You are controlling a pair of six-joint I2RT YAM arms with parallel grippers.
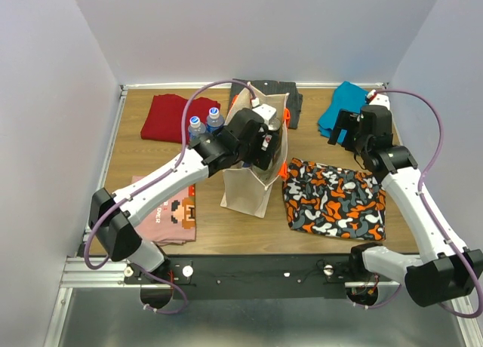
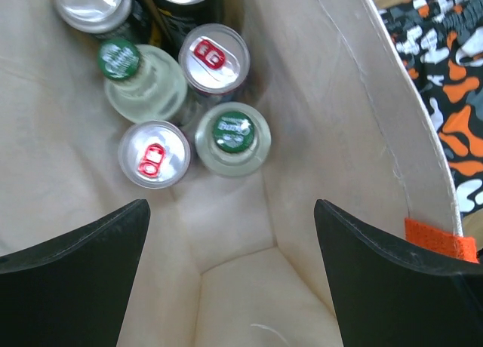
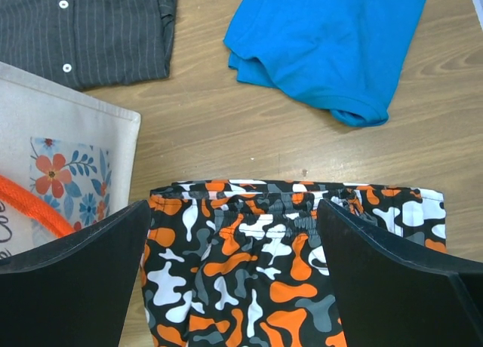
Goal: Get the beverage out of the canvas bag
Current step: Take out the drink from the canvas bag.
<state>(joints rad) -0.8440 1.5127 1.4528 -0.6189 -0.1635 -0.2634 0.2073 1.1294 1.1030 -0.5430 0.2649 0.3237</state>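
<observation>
Beige bag (image 1: 245, 188) upright mid-table, cans (image 2: 153, 155) and bottles (image 2: 232, 136) clustered at its bottom. My left gripper (image 2: 230, 204) hangs in its mouth, jaws wide, empty; my right gripper (image 3: 232, 205) gapes empty over camo cloth (image 3: 264, 279)

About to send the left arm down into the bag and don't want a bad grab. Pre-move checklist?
1. Fingers of the left gripper open: ok.
2. It sits above the canvas bag opening, drinks visible below: ok.
3. Finger room around the nearest can: not ok, it is packed against the green-capped bottle.
4. Bag upright in the top view: ok.
5. The right gripper is away from the bag, open above the camouflage shorts: ok.
6. Bag held steady for the pull: not ok, nothing grips it.
</observation>
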